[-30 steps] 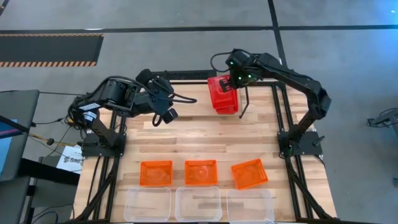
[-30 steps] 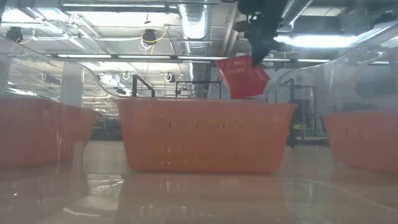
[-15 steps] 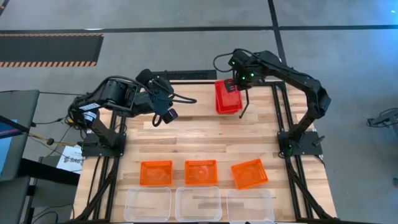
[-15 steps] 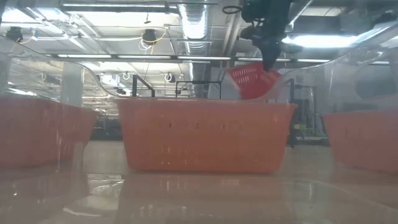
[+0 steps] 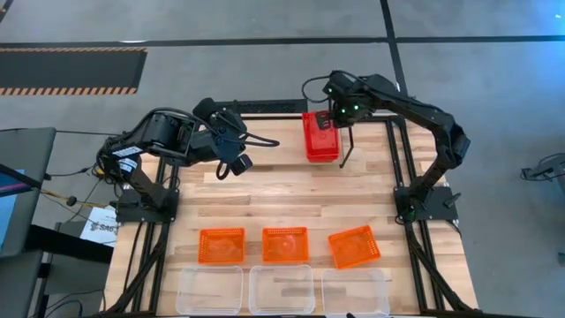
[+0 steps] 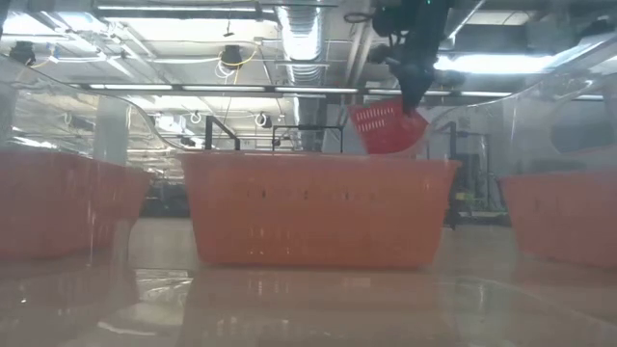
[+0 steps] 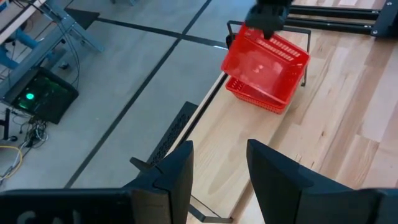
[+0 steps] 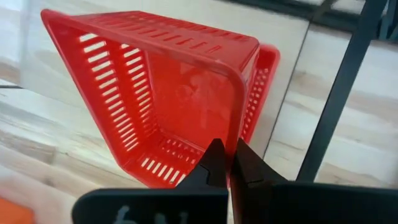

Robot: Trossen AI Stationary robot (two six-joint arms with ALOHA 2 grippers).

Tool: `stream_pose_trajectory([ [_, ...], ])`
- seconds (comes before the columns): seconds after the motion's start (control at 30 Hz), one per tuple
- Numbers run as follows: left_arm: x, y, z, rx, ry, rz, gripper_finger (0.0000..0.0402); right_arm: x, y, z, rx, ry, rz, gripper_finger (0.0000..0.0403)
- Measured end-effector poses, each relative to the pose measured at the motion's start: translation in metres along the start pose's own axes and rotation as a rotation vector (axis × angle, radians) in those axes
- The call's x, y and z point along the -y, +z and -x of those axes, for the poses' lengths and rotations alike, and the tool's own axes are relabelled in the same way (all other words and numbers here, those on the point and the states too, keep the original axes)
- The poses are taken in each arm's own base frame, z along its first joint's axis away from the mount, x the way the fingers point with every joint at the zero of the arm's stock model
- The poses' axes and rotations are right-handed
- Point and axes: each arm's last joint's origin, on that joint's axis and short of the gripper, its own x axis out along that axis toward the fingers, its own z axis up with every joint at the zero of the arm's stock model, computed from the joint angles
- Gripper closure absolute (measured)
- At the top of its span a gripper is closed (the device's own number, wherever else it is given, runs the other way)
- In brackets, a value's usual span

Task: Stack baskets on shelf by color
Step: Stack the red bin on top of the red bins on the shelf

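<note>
Since one second ago your right gripper (image 5: 333,122) has held the red basket (image 5: 320,137) near the table's far edge, and its fingers are clamped on the basket's rim, above another red basket (image 8: 264,93). Your left gripper (image 5: 231,165) waits with fingers apart over bare wood. The orange baskets (image 5: 285,245) and clear baskets (image 5: 281,288) stand in rows near the front edge, well apart from both arms.

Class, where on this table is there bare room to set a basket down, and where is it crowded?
Bare wood lies between the red baskets and the orange baskets. The near edge is crowded with orange and clear baskets; the right claw grips a red one.
</note>
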Motion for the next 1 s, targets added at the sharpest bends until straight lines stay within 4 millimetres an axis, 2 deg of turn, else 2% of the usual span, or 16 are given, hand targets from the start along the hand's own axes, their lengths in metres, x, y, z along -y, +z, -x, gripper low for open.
stream_pose_trajectory([
  [0.2,0.000,0.000,0.000,0.000,0.000,0.000,0.0263,0.005,-0.014,-0.041,-0.078,-0.026,-0.001,0.0402],
  [0.37,0.000,0.000,0.000,0.000,0.000,0.000,0.0263,0.007,-0.015,-0.060,-0.081,0.038,-0.012,0.0402],
  [0.7,0.000,0.000,0.000,0.000,0.000,0.002,0.0263,0.022,-0.002,-0.063,-0.064,0.044,-0.034,0.0399],
  [1.0,0.000,0.000,0.000,0.000,0.000,0.007,0.0263,0.026,0.000,-0.064,-0.016,-0.021,0.010,0.0320],
])
